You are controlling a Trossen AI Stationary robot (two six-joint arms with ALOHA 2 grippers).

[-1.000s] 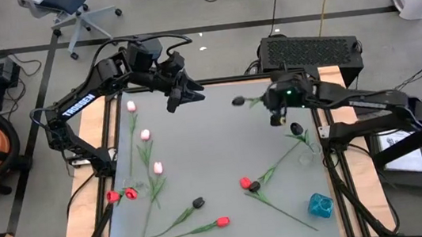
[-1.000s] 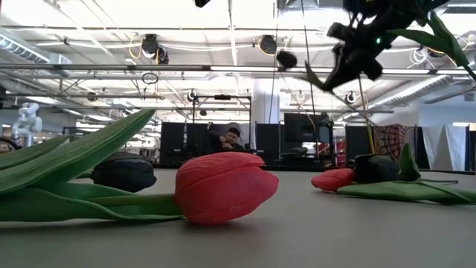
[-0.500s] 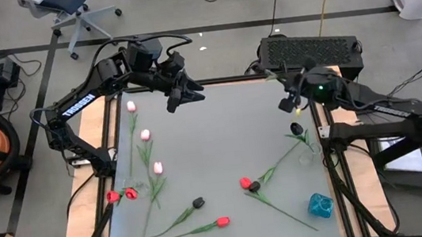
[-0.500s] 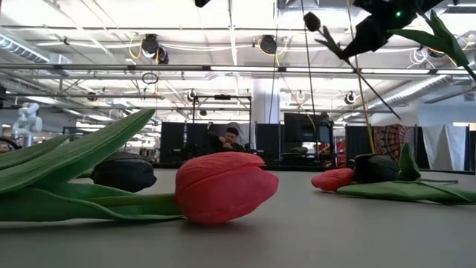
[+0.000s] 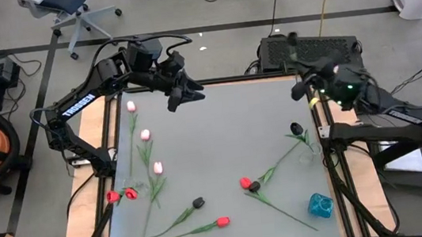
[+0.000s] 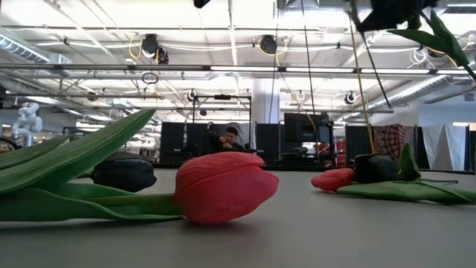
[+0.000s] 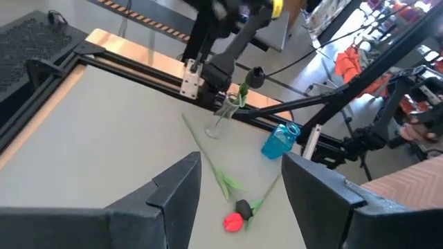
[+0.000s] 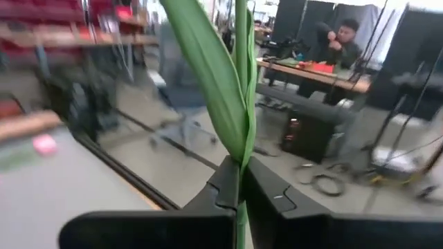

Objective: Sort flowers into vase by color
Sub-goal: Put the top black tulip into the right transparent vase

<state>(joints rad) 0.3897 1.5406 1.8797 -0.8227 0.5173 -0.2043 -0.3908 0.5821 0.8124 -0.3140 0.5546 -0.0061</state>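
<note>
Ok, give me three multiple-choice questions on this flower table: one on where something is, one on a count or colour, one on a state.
1. Where is the blue vase?
A. near the table's right front corner
B. at the back left corner
C. in the middle

2. How many pink flowers lie on the left side?
A. one
B. three
C. five

3. What is the right gripper doing?
A. open and empty
B. shut on a green stem
C. holding the vase

Answers: 1 A, the high view shows it by that corner. 2 B, three pink heads lie in a row. 3 B, the right wrist view shows its fingers closed on the stem.
</note>
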